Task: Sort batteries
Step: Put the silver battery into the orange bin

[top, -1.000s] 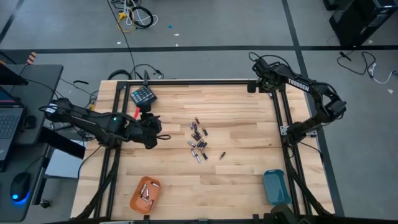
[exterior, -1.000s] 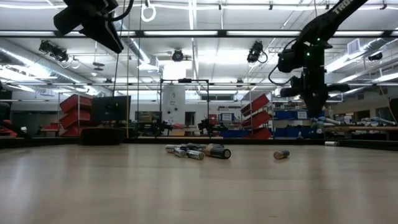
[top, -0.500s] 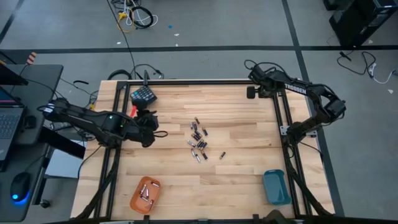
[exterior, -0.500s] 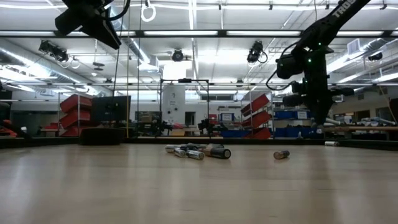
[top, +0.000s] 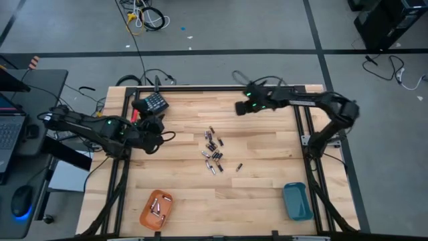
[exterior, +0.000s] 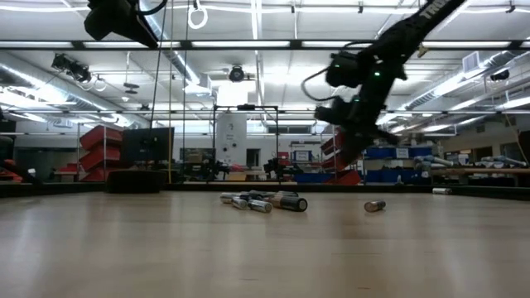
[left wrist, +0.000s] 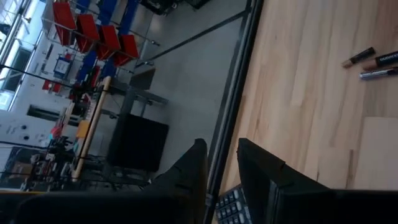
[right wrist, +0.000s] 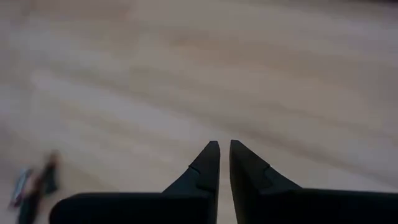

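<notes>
Several small dark batteries [top: 212,150] lie loose in a cluster on the middle of the wooden table [top: 267,140], and they also show in the low view [exterior: 265,201]. One battery [top: 238,167] lies apart, nearer the right. My left gripper [top: 155,127] hovers open and empty above the table's far left part, beside a dark teal keypad block [top: 154,102]. My right gripper [top: 239,108] hangs shut and empty above the far middle of the table, slanting down, well short of the cluster.
An orange tray [top: 156,209] holding several batteries sits at the near left. A blue tray [top: 296,201] sits at the near right. A black frame rail [top: 200,87] runs along the table's far edge. Bare wood lies between the cluster and the trays.
My right gripper has swung from the far right corner toward the table's left along the far edge, sinking a little and tipping to slant downward. My left gripper has drawn back slightly toward the far left, rising a little. The batteries have not moved.
</notes>
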Tool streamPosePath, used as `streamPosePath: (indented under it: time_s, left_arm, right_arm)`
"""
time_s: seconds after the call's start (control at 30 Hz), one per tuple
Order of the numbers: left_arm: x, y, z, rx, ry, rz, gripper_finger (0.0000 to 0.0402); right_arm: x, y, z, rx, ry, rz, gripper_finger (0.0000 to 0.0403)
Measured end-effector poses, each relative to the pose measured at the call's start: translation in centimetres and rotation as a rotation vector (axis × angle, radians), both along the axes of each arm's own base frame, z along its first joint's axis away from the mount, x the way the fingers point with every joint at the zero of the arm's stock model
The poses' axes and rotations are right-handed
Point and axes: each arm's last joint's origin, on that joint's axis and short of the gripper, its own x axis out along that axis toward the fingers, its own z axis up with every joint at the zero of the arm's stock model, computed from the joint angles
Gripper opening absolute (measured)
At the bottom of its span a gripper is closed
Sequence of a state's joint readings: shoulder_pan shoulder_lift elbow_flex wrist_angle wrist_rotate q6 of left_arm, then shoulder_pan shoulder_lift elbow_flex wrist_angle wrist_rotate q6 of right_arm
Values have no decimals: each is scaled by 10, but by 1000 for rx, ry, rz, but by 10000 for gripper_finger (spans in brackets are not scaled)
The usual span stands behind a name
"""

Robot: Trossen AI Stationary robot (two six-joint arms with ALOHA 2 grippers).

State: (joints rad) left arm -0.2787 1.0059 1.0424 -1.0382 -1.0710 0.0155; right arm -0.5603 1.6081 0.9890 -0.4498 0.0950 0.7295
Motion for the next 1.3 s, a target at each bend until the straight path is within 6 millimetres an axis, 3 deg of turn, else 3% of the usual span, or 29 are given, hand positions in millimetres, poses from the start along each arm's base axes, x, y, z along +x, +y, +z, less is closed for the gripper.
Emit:
streamPosePath:
  time_s: [0.07,0.17,0.33,0.43,0.8,1.07,1.3]
  left_arm:
    - [-1,1,1,-2,-9,3,88]
    - [-3,2,2,-14,-28,12,88]
    - [-6,2,4,-21,-42,15,88]
    - [-7,3,4,-24,-48,15,88]
    - [-8,3,4,-26,-49,18,88]
    - [-8,3,4,-28,-49,21,88]
    - [-10,3,3,-23,-30,22,88]
  right_arm:
    - [16,3,-3,8,74,40,26]
    - [26,1,-8,-11,320,16,28]
    - [22,-10,-13,-24,803,-80,27]
    - [14,-20,-15,-28,992,-159,29]
    - [-24,-72,-62,231,1157,-240,27]
    - [-41,-88,-58,287,1141,-275,28]
    - [-69,-110,-59,406,1088,-342,29]
